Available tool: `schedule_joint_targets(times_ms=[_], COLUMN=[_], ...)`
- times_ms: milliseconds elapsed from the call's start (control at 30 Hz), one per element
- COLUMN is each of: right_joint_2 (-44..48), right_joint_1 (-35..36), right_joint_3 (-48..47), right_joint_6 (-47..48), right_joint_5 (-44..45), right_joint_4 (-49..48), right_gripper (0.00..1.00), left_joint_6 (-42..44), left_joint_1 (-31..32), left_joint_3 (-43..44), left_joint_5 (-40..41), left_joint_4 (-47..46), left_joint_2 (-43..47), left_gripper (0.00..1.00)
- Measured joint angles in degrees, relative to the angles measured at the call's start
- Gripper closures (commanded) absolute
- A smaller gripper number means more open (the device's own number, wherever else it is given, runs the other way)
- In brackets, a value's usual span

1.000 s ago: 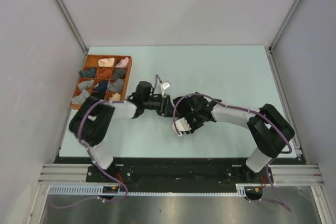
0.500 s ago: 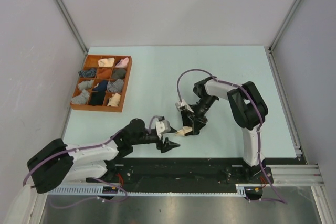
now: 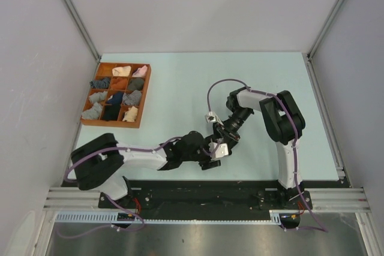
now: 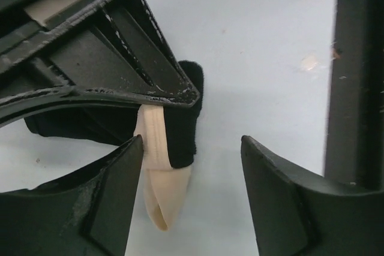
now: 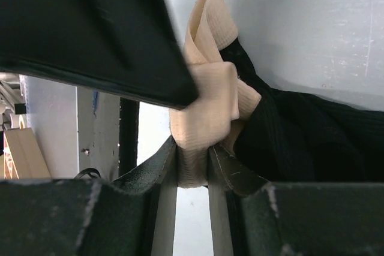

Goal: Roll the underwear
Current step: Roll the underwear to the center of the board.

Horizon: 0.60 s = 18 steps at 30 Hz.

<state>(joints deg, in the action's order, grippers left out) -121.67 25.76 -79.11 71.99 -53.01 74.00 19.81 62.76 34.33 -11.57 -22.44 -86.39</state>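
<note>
The underwear is a black bundle with a cream-beige band, near the table's front middle. In the right wrist view my right gripper is shut on the cream band, with the black fabric bunched to its right. My right gripper holds it just over the table. My left gripper is open right beside it. In the left wrist view its fingers stand wide apart, the left one against the hanging cream band and black fabric; my left gripper grips nothing.
A brown wooden tray with several small rolled bundles stands at the far left. The right gripper's black body fills the upper left of the left wrist view. The table's front edge lies just below both grippers.
My left arm has swung from low by the front edge up and right to the underwear, gripper open. My right gripper has kept hold of the cream band, shifting slightly.
</note>
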Motion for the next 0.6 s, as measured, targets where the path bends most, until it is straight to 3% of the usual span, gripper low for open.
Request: schedule_joint_targets(times_ms=[100,133,233,400,600], right_joint_2=[-0.02,-0.02,-0.04,0.70,8.90], right_joint_1=[-0.13,-0.20,-0.37,-1.81,-7.96], right_joint_3=[0.00,0.00,0.00,0.02,0.02], right_joint_6=[-0.33,-0.42,-0.55,-1.92,-4.24], right_joint_5=[-0.02,-0.02,0.22,0.79,3.04], right_joint_4=[0.00,0.00,0.07,-0.09,-3.32], right_gripper=[0.71,0.69,0.62,0.50,0.49], left_joint_6=[1.31,1.75,2.73,1.66,-2.78], left_joint_1=[0.02,0.00,-0.17,-1.86,-8.68], left_joint_3=[3.08,4.09,8.20,12.04,15.72], left_joint_5=[2.49,3.10,4.87,2.56,-10.25], left_joint_4=[2.75,3.74,6.97,11.47,15.65], left_joint_2=[-4.50,-5.84,-9.40,-11.32,-13.64], left_gripper=[0.56,0.73,0.99,1.00,1.00])
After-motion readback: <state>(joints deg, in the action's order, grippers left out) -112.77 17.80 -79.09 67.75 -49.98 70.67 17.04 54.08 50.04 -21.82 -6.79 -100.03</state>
